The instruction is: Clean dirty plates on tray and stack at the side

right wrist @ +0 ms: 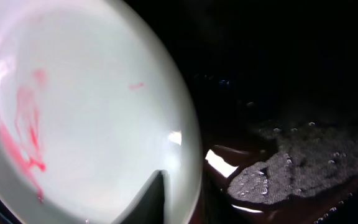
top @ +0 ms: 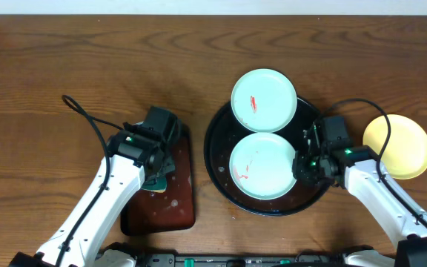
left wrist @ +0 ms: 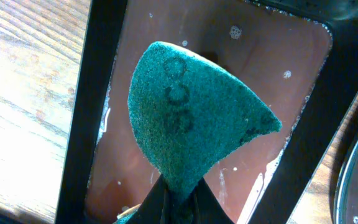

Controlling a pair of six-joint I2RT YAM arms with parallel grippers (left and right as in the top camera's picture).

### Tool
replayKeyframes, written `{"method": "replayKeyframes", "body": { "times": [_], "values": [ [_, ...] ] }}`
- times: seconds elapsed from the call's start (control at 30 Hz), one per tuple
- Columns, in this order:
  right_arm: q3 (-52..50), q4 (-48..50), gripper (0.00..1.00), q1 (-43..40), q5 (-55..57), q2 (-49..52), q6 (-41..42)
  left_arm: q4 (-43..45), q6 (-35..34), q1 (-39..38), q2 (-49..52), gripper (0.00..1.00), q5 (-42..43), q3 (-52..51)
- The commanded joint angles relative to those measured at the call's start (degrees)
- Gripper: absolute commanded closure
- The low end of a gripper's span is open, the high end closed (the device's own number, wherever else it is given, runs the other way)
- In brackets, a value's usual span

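Near plate (top: 262, 167), smeared red, sits at 6 o'clock on the round tray (top: 212, 159), the far plate (top: 264, 100) at 12; the yellow plate (top: 399, 147) rests on the desk (top: 65, 67) out at 3. My right fingers (right wrist: 155, 198) are opening at the near plate's 3 o'clock rim. My left fingers (left wrist: 146, 213) clamp a green sponge (left wrist: 191, 118) over the brown tray (top: 180, 211), so I judge the wipe must travel toward 3 o'clock from the sponge.
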Motion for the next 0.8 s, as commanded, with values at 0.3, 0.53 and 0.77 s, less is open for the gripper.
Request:
{"method": "replayKeyframes", "body": {
  "times": [0.3,0.53,0.77],
  "values": [
    [4.20,-1.42,0.70,0.81,2.43,1.09,-10.01,0.83,4.61,0.33,-0.11,0.92,3.08,-0.17],
    [4.20,-1.38,0.75,2.21,0.22,8.48,-9.75,5.01,13.81,0.28,-0.11,0.92,14.23,-0.17],
    [4.17,-0.31,0.91,3.52,-0.26,12.00,-9.46,6.05,18.56,0.28,-0.11,0.93,20.72,-0.17]
  ]
}}
